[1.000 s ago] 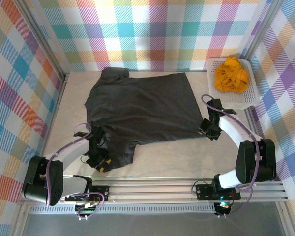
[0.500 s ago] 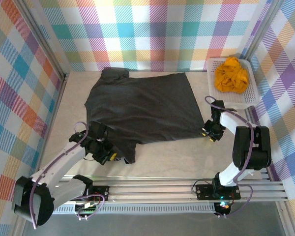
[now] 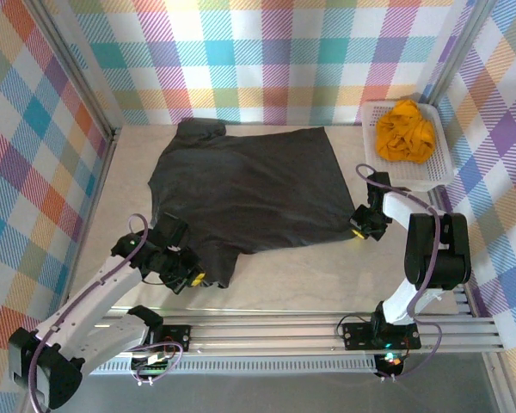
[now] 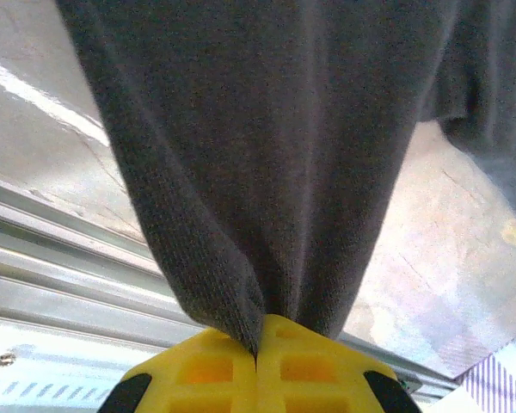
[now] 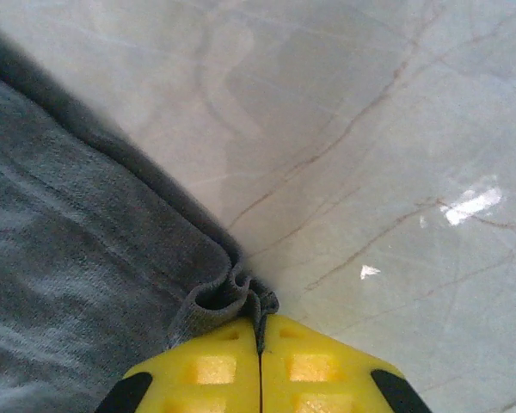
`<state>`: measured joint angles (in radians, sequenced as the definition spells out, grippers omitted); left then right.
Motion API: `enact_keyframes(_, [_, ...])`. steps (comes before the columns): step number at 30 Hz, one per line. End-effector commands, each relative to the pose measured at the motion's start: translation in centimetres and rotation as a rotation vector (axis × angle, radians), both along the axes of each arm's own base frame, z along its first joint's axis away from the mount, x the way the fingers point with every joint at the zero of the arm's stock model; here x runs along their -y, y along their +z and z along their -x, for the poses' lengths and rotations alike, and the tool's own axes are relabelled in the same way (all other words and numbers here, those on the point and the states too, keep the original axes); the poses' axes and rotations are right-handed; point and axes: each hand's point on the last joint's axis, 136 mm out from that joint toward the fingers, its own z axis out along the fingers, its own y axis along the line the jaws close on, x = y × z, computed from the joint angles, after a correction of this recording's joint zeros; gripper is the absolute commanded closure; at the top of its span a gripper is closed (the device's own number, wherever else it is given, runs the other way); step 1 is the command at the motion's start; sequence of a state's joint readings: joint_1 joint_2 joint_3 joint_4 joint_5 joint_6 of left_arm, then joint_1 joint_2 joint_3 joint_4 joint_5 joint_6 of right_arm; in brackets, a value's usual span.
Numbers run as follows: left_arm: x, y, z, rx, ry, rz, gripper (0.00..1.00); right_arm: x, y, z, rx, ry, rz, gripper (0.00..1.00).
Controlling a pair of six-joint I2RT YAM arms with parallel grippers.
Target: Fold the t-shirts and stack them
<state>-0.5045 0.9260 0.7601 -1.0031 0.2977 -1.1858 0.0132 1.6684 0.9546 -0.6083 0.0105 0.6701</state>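
From above, the grey shirt (image 3: 249,189) is lying spread out on the pale surface (image 3: 318,275), its hem facing right and one sleeve pointing toward the near edge. The left hand (image 3: 189,277) is sitting at that near sleeve, clenched on the cloth. The right hand (image 3: 359,229) is resting at the near right hem corner, likewise grasping the fabric. The orange shirt (image 3: 404,131) is lying crumpled in the white basket (image 3: 439,176), which is standing in the far right corner of the surface, apart from the grey shirt.

At the left wrist, the left hand (image 4: 258,340) is pinching a fold of the grey shirt (image 4: 267,155) between its yellow tips, which are pressing together with the cloth caught in the seam. The fabric is fanning out from the pinch and covering most of the frame. The marbled surface (image 4: 439,249) is showing on the right, and a metal rail (image 4: 52,267) is running along the lower left.

At the right wrist, the right hand (image 5: 260,331) is gripping a small bunched corner of the grey shirt (image 5: 77,284), the yellow tips meeting with a crumpled fold just ahead of them. The rest of the cloth is lying flat to the left, its edge running diagonally, while bare surface (image 5: 353,129) is spreading to the right.
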Motion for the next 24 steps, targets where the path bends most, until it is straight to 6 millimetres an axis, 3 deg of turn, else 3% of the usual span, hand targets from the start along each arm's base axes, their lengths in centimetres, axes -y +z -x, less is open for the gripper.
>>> enact_keyframes(1, [-0.1,1.7,0.5,0.054,-0.037,-0.016,1.0,0.1,0.7,-0.3,0.034,0.0,0.013,1.0])
enact_keyframes(7, [0.1,3.6,0.9,0.148,-0.066,0.014,1.0,0.0,3.3,1.8,0.055,0.001,0.046,1.0])
enact_keyframes(12, [0.3,5.0,0.4,0.25,-0.059,0.065,1.0,-0.4,5.2,6.1,0.045,-0.032,0.054,1.0])
enact_keyframes(17, [0.9,6.5,-0.7,0.357,-0.053,0.121,1.0,-1.3,5.3,9.9,0.032,-0.05,0.02,1.0])
enact_keyframes(20, [0.7,7.1,-2.4,0.43,-0.025,0.096,1.0,-1.5,4.7,10.0,0.034,-0.043,0.011,1.0])
enact_keyframes(24, [-0.8,8.3,-6.1,0.465,0.051,-0.041,1.0,-1.6,6.0,7.4,0.045,-0.022,0.027,1.0])
